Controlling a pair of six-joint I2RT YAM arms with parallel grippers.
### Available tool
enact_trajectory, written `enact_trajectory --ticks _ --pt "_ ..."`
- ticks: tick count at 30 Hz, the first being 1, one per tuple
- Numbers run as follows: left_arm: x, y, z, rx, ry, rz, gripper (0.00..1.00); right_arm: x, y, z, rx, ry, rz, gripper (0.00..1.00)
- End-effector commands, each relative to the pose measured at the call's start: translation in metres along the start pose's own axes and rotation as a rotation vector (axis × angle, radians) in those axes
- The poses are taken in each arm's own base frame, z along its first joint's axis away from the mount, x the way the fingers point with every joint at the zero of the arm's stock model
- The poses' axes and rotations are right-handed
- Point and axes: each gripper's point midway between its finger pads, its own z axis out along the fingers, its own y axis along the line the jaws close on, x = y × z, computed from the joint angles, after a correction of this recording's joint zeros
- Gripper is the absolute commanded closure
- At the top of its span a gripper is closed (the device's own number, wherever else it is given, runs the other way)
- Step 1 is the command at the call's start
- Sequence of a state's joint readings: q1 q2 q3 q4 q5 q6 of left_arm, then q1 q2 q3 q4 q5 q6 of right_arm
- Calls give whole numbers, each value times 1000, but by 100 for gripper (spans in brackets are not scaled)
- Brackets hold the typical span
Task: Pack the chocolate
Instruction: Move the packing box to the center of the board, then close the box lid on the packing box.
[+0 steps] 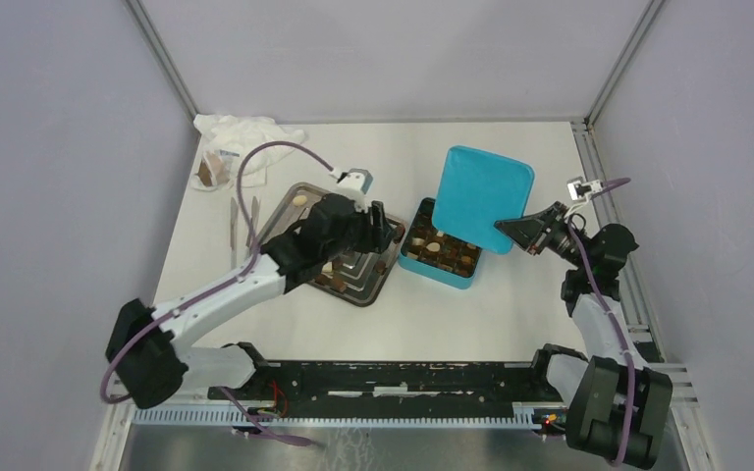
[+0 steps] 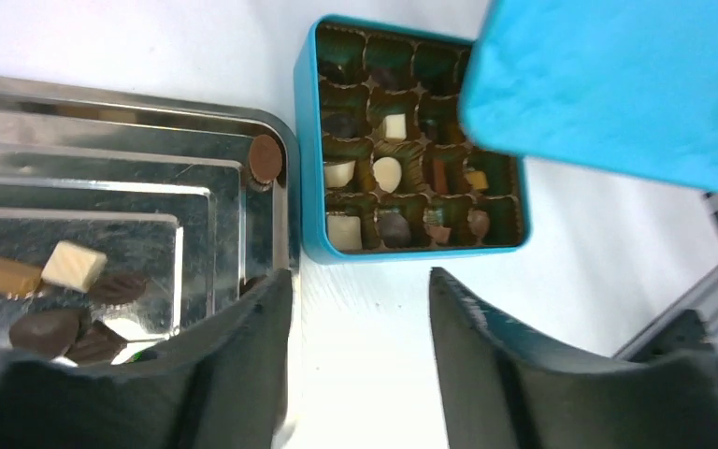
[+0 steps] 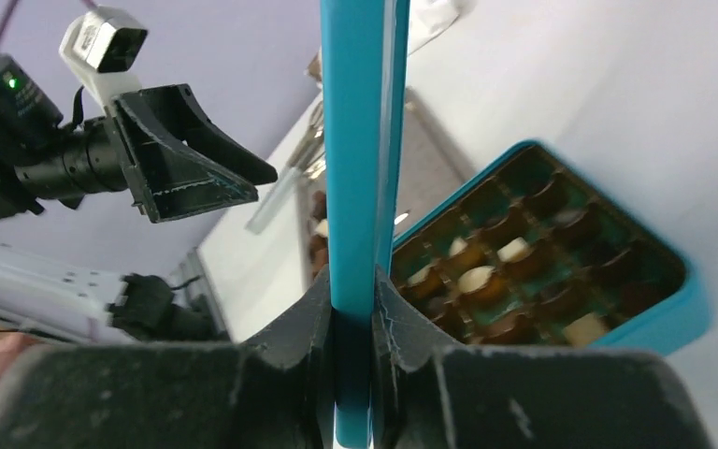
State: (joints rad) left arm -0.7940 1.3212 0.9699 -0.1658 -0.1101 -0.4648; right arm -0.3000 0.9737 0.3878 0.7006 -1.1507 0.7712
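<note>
A white table (image 1: 511, 294) carries the scene, with a teal lid (image 3: 360, 140) held roughly flat but tilted, raised above the far right part of the open box and pinched at its rim between the pressed-together fingers of the right gripper (image 3: 353, 290). To the left a stepped steel tray (image 2: 150, 140) lies flat, and just beside its right rim sits the teal box (image 2: 307, 140) with brown grid dividers. A crumpled white plastic bag (image 1: 241, 132) rests at the far left corner of the table. The left gripper (image 2: 360, 299) hangs over the bare strip of table by the tray's right rim and the box's near left corner, its jaws spread apart with nothing between them and touching nothing. The chocolate (image 2: 73, 265) is split between two places: loose cream, light brown and dark pieces lie in the tray's floor to the left of the left finger, with one round dark disc (image 2: 265, 157) against the tray's inner corner, while other pieces fill several cells of the box just ahead of the fingertips
</note>
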Motion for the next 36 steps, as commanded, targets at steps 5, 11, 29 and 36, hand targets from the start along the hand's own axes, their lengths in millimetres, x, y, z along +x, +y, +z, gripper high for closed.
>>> enact_trajectory --ticks 5,11,29,36 --pt "-16 -8 -59 130 -209 -165 18 30 34 35 -89 42 394 100" --pt "1 2 -58 105 -193 -217 14 60 24 56 5 54 525 100" --pt "12 2 20 106 -71 -244 13 105 -17 56 191 69 613 100" --pt "25 6 55 158 41 -265 14 109 -25 58 222 76 624 97"
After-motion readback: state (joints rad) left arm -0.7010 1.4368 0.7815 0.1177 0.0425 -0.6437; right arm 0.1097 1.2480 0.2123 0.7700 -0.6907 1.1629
